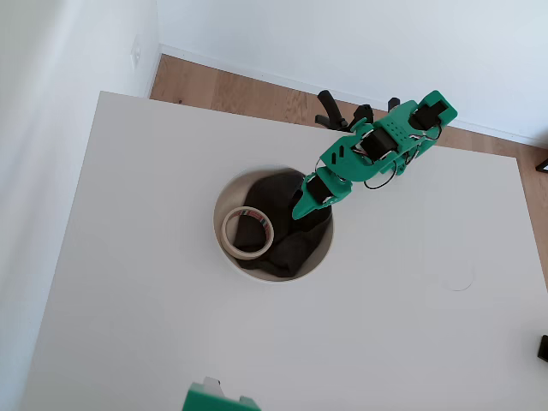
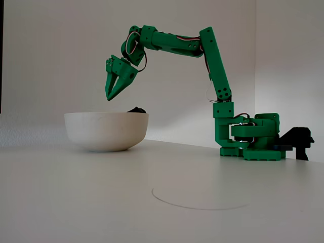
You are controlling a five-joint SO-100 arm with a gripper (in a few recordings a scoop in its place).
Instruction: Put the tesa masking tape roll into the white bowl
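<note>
Tape roll (image 1: 247,233) already lying inside the bowl (image 2: 106,131); the placing step is judged as done.

The claw (image 2: 109,96) is being held empty and almost closed above the bowl, centre-left of the fixed view. A dark cloth (image 1: 287,235) is being kept under the roll. Next, only lifting away is being called for.

My base (image 2: 253,142) stands near the far edge of the white table (image 1: 128,300), the white bowl (image 2: 106,131) rests on the tabletop in front of it near the middle, and a thin pencilled circle (image 2: 200,200) is drawn on the bare surface well apart from the bowl.
</note>
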